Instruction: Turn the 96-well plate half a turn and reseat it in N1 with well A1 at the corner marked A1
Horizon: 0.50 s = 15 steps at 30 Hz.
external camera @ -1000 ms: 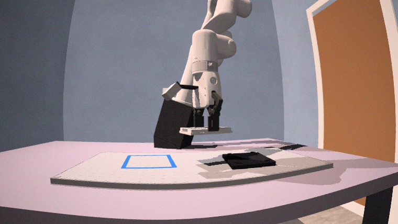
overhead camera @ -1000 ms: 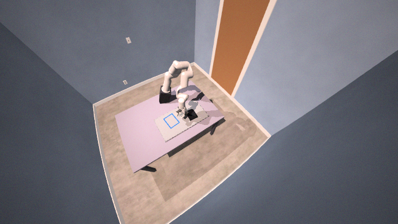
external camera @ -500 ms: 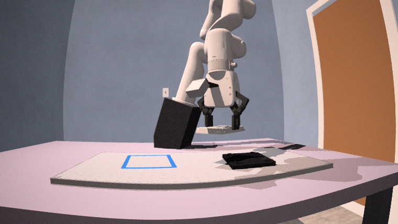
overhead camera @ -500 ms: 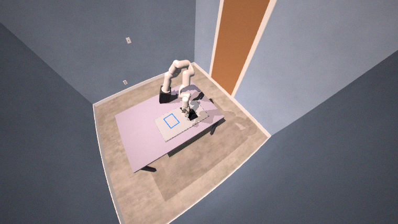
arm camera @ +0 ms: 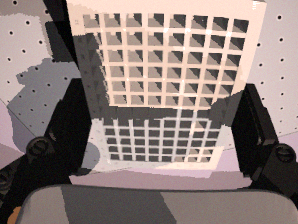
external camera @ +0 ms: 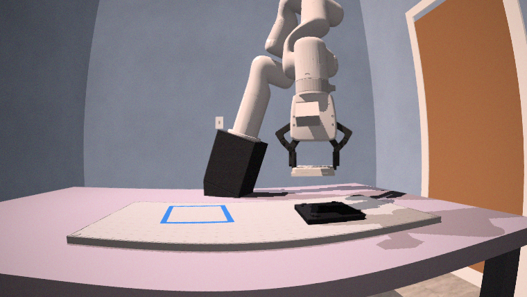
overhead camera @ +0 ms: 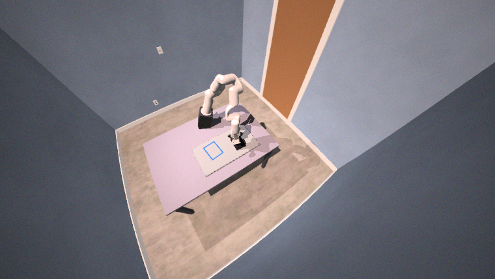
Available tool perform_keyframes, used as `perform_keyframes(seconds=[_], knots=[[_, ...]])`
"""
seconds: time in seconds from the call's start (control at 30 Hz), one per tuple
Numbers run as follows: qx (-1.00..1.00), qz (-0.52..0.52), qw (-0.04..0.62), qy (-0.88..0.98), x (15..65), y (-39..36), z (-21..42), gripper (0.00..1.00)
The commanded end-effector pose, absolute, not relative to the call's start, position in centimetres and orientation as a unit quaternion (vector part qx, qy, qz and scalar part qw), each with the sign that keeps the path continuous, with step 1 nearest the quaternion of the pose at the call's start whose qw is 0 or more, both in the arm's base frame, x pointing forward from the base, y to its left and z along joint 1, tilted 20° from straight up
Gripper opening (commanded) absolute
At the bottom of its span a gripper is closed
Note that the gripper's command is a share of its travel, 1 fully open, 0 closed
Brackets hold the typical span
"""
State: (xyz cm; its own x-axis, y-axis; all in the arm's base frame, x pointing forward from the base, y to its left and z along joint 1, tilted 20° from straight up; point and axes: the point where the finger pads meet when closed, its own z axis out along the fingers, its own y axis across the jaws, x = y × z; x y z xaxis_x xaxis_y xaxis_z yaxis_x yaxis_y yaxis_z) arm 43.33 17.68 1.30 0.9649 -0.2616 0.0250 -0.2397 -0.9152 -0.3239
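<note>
Exterior view: my end effector (external camera: 313, 165) is clamped on the 96-well plate (external camera: 313, 171), fingers (external camera: 292, 156) on its two long sides, plate level and well up in the air, directly over the black nest N1 (external camera: 329, 212), not touching it. Nest sits on the grey perforated deck (external camera: 258, 230) on the pink surface (external camera: 110, 265), with the blue taped outline B1 (external camera: 197, 214) well apart to one side. Wrist view: well grid (arm camera: 166, 86) faces up, half of it in my shadow; cut corner not discernible from here
</note>
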Motion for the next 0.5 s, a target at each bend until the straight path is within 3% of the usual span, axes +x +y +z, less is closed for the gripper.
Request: perform_keyframes(seconds=[0.0, 0.47], knots=[[-0.983, -0.048, 0.165, 0.067, 43.6, 18.8, 1.8, 0.00], [-0.985, -0.060, 0.161, -0.007, 43.8, 20.5, 2.5, 0.00]])
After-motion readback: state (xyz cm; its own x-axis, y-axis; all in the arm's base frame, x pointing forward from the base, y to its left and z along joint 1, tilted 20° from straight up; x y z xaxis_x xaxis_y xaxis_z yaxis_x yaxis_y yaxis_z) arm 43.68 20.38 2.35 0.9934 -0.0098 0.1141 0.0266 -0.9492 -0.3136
